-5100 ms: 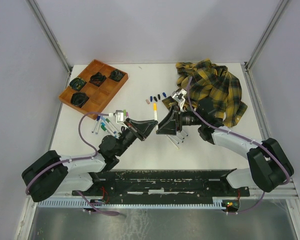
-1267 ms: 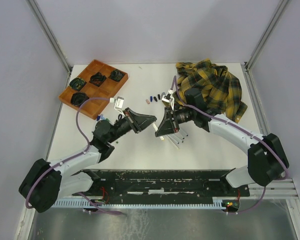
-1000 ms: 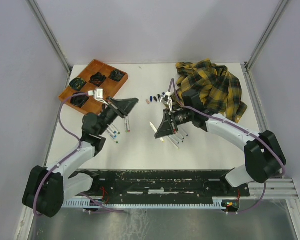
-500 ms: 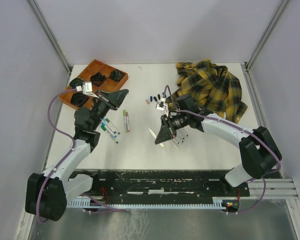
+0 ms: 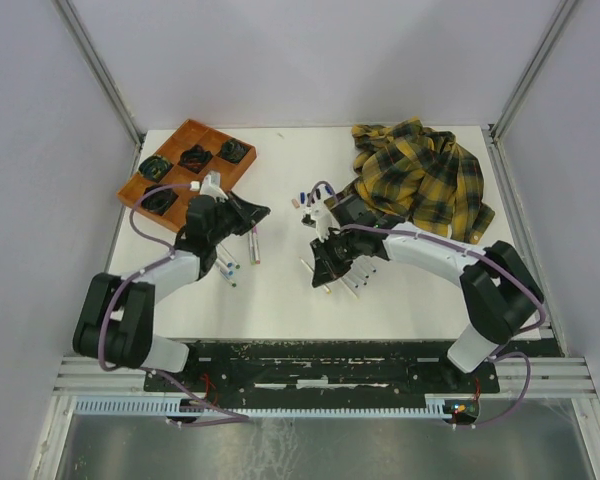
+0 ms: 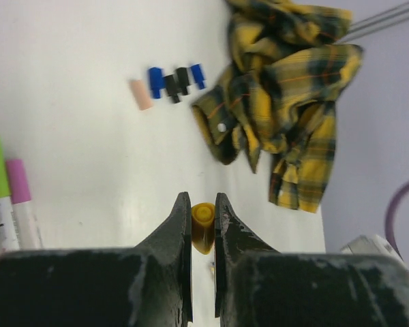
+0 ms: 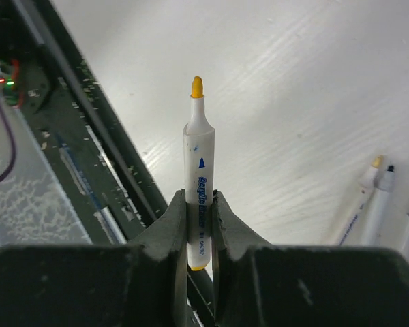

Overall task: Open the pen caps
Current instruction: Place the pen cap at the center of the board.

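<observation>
My left jaws pinch a stubby yellow plastic cap [image 6: 203, 228]; right jaws clamp the uncapped white marker barrel [image 7: 199, 163], which, if dropped, could roll off the counter's [image 5: 280, 295] near edge.

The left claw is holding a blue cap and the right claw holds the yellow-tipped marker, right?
Not quite. The cap in the left gripper is yellow, not blue; the left wrist view shows it. The right gripper does hold the yellow-tipped marker.
</observation>
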You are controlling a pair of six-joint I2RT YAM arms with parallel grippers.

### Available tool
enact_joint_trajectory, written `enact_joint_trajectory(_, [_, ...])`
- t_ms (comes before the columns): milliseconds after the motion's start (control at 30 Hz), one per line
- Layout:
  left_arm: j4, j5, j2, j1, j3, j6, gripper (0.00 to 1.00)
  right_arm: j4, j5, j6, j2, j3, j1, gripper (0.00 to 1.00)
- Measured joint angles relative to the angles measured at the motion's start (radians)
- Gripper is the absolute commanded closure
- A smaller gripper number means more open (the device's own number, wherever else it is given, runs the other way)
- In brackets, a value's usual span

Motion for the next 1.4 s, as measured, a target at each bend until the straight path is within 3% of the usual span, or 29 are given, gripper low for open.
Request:
enact_joint_trajectory(233, [-0.182, -0.079, 0.273, -0.011, 0.203, -0.002, 0.97, -0.086, 0.298, 0.044, 0.058, 0.016, 0.070, 0.97])
enact_joint_trajectory(467, [-0.388, -0.186, 0.486, -0.065, 0.427, -0.003, 0.97, -0.126, 0.438, 0.058, 0.086, 0.031, 0.088, 0.92])
enact_joint_trajectory(733, [-0.532, -0.259, 0.607, -0.109, 0.583, -0.003, 0.95, -0.150, 0.499, 0.061, 0.133, 0.037, 0.088, 0.87])
enact_joint_trajectory(1000, [-0.611, -0.286, 0.678, -0.121, 0.707, -0.003, 0.86, -0.163, 0.510, 0.061, 0.158, 0.050, 0.090, 0.83])
enact_joint_trajectory(1400, [-0.654, -0.285, 0.713, -0.126, 0.768, -0.002, 0.80, -0.176, 0.517, 0.061, 0.181, 0.060, 0.094, 0.74])
